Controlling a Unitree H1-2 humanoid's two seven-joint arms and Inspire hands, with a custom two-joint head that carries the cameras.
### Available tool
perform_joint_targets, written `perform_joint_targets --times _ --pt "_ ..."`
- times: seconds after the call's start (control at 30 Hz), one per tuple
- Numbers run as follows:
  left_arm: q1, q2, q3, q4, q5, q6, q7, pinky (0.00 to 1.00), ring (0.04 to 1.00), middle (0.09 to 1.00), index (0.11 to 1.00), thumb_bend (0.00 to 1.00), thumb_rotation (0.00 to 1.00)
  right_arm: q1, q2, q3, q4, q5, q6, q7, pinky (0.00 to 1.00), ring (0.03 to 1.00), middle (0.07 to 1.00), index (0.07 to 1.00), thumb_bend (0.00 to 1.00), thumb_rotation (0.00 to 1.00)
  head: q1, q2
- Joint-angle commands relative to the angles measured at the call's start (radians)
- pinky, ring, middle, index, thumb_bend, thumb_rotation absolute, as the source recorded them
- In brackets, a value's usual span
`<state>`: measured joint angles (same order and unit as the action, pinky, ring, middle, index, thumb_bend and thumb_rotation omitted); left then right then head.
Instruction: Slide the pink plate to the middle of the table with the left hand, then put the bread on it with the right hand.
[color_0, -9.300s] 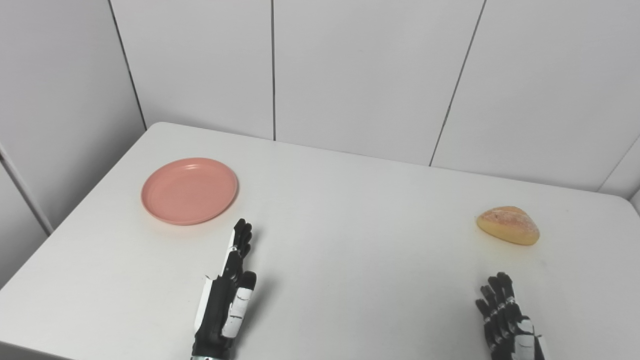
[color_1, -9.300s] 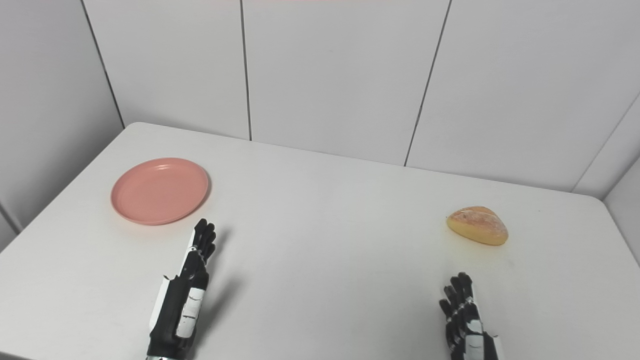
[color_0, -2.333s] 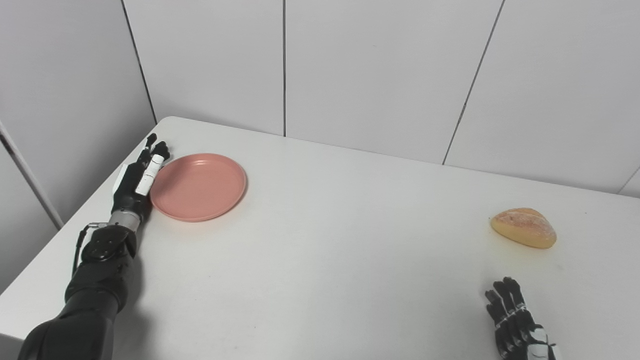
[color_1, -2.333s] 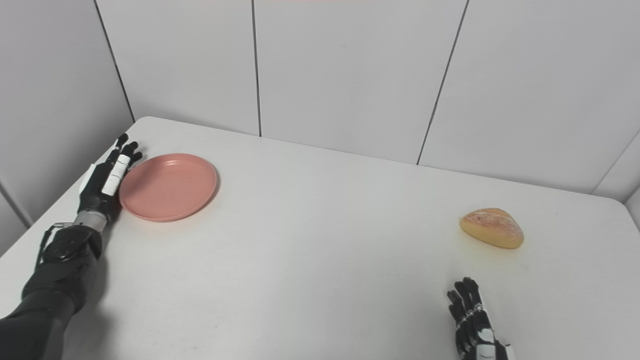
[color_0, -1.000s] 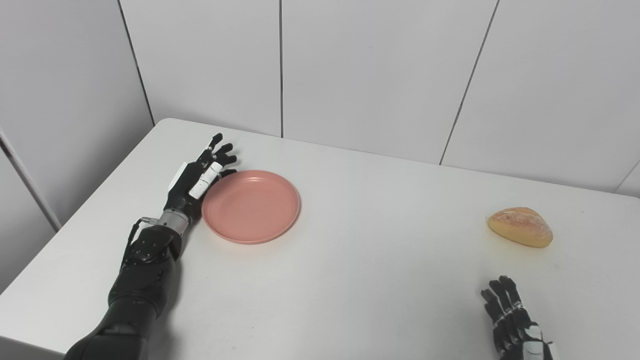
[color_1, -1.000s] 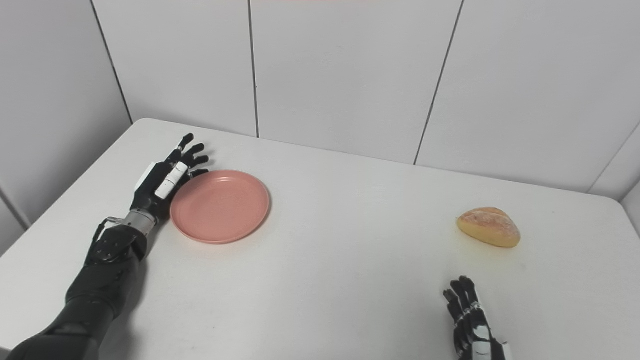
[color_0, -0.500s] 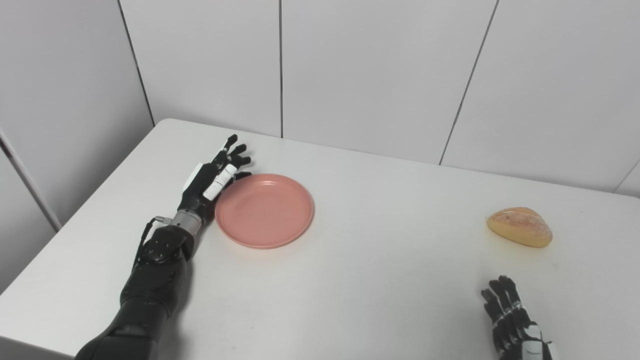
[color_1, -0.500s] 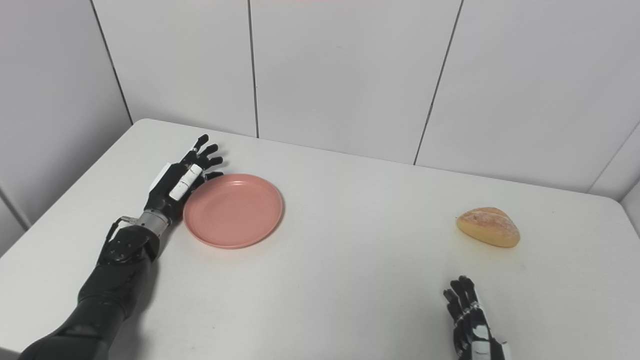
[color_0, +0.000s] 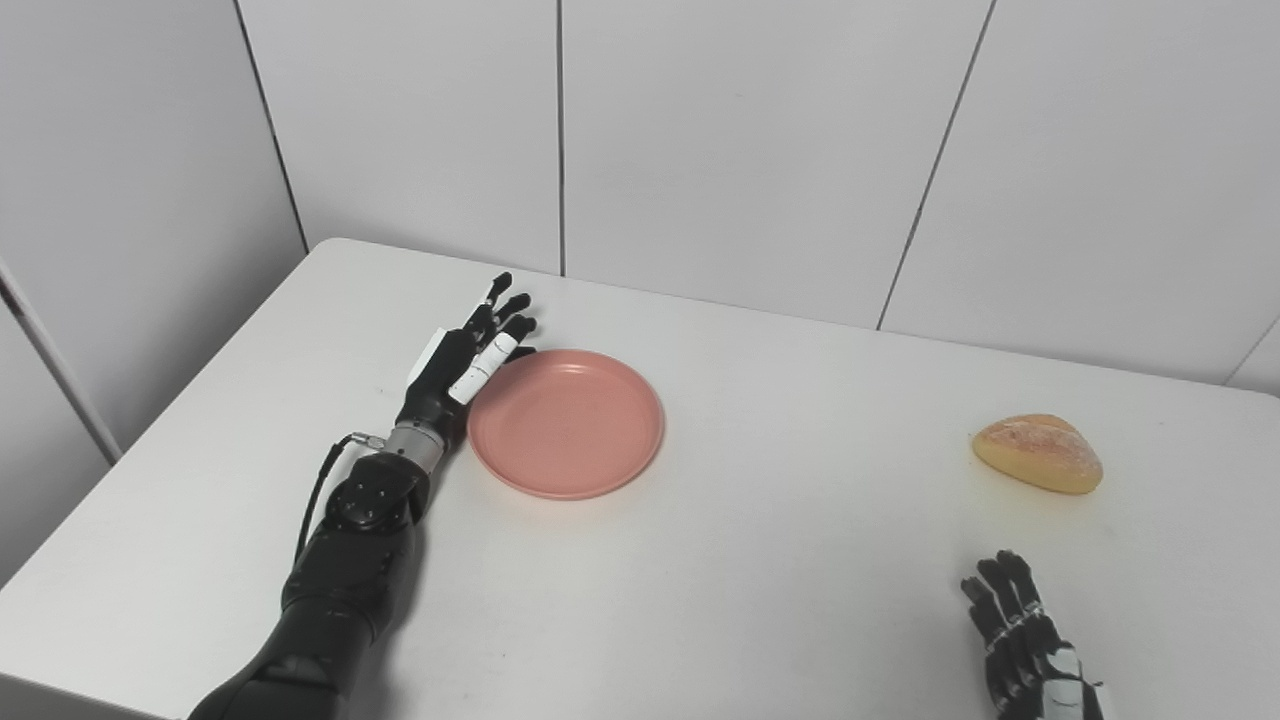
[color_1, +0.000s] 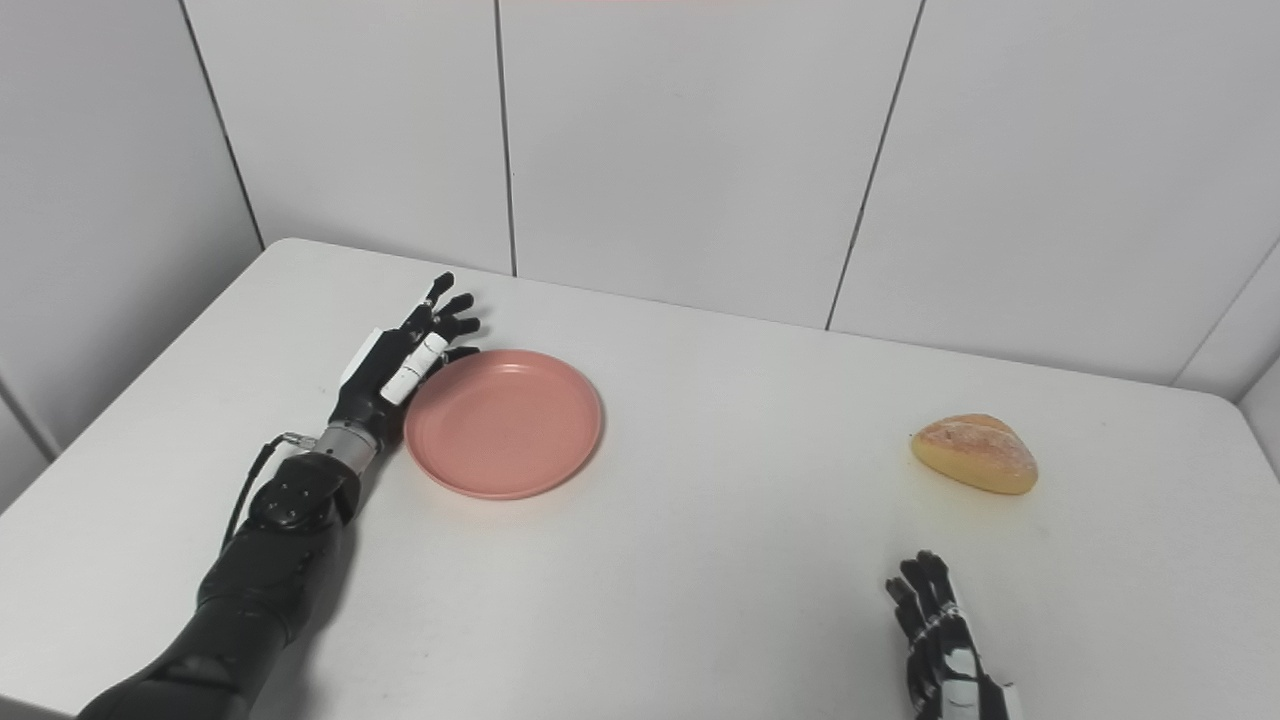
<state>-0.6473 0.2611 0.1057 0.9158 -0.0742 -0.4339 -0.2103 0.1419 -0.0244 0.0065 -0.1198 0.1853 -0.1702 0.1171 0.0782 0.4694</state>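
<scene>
The left hand (color_0: 462, 366) lies flat along the left rim of the pink plate (color_0: 566, 423), its fingers (color_0: 505, 303) stretched out and spread apart, gripping nothing; the thumb side presses against the plate's edge. The plate sits on the white counter (color_0: 700, 560), left of the middle, with nothing on it. The bread (color_0: 1038, 453) rests on the counter far to the right, well apart from the plate, with bare surface between the two. The right hand (color_1: 945, 648) shows at the bottom edge, below and near the bread but not touching it; its fingers point up, held loosely apart, and hold nothing. Pale wall panels (color_1: 680, 140) stand behind the counter. The right eye view shows less of the counter's left edge, while the left eye view places the plate nearer the frame's centre.
</scene>
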Motion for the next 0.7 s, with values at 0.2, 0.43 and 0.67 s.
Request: perform_joint_targets --times 0.2,0.43,0.67 --pt "0.083 -0.077 -0.048 0.021 0.023 0.028 0.028 0.77 0.880 0.945 0.997 0.80 0.83 0.001 0.010 0.005 -0.017 -0.008 0.009 -0.006 1.00 0.926 0.936 0.943 0.80 1.00 -0.006 0.004" --pt "0.114 -0.117 -0.059 -0.063 0.032 0.095 0.058 0.81 0.891 0.954 1.000 0.77 0.83 -0.001 0.014 0.005 -0.021 -0.008 0.015 -0.008 1.00 0.921 0.929 0.936 0.82 1.00 -0.014 0.008" --pt "0.152 -0.155 -0.087 -0.140 0.083 0.144 0.113 0.81 0.887 0.953 1.000 0.86 0.82 0.003 0.016 0.010 -0.028 -0.016 0.021 -0.012 1.00 0.919 0.926 0.936 0.82 1.00 -0.026 0.012"
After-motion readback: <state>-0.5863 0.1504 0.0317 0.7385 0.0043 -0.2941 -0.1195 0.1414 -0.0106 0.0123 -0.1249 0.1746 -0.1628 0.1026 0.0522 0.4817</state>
